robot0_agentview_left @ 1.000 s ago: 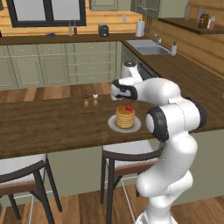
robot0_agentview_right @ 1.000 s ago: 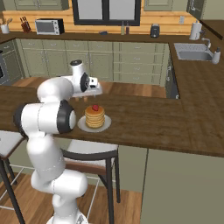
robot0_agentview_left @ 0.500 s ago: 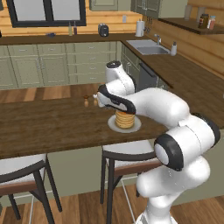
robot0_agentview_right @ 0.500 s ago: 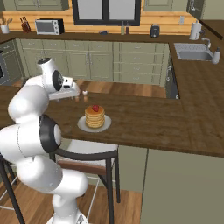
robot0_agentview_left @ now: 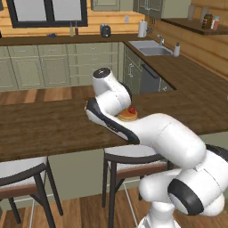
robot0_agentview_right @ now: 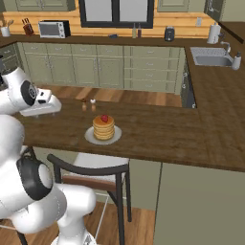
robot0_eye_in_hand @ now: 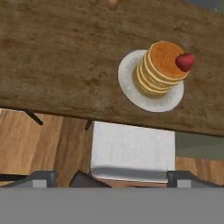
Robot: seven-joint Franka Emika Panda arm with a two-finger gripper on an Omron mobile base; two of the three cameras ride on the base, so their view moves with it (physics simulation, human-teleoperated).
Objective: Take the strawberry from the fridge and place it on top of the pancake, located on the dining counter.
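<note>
Strawberry sitting on top of the pancake, right at the stack's edge rather than its middle, stack resting on a white plate on the dining counter. Same picture from the right base view: red berry capping the golden stack, plate near the counter's front edge above a stool. Gripper off to the side of the plate, well apart from it, holding nothing, fingers spread wide. Looks like job done, by this reading. Risk from here: berry perched so close to the rim, ready to roll off at any knock to plate or counter. Arm draped low over the counter in the left base view, elbow close beside the stack, so a careless swing could clip it and topple the lot.
</note>
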